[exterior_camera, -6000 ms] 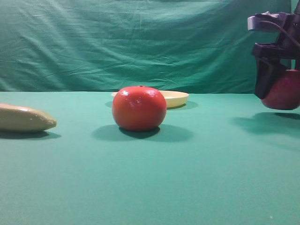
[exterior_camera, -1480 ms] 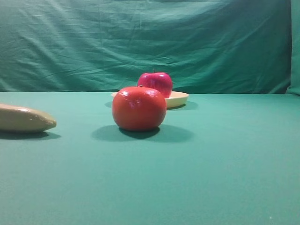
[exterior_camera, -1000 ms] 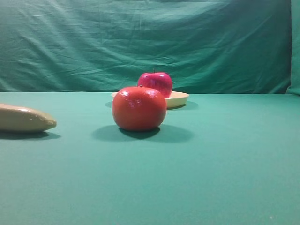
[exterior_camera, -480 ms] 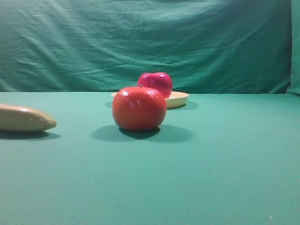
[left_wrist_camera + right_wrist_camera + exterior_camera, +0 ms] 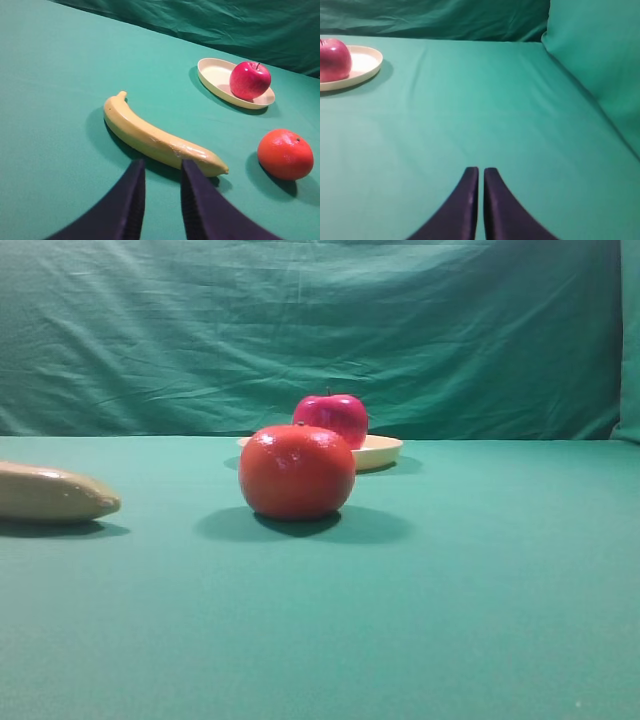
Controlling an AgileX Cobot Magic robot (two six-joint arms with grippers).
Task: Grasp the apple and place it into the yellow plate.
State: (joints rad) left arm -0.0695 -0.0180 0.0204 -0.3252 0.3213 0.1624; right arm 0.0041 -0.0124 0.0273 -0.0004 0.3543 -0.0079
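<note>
The dark red apple (image 5: 335, 415) sits in the pale yellow plate (image 5: 382, 452) at the back of the table, partly hidden behind the orange-red fruit. The left wrist view shows the apple (image 5: 250, 80) at the right end of the plate (image 5: 215, 75). The right wrist view shows the apple (image 5: 334, 60) and the plate (image 5: 366, 62) at far left. My left gripper (image 5: 161, 165) is empty, with its fingers a little apart, just in front of the banana. My right gripper (image 5: 480, 171) is shut and empty over bare cloth. Neither gripper shows in the exterior view.
An orange-red round fruit (image 5: 297, 472) stands in front of the plate; it is also in the left wrist view (image 5: 285, 154). A tan-yellow banana (image 5: 50, 492) lies at the left, also seen in the left wrist view (image 5: 155, 137). A green cloth backdrop (image 5: 320, 330) hangs behind the table.
Six seconds ago my right gripper held the apple at the right edge. Now the apple rests in the plate and the gripper has left the exterior view. Nothing has moved in the last 1.5 seconds.
</note>
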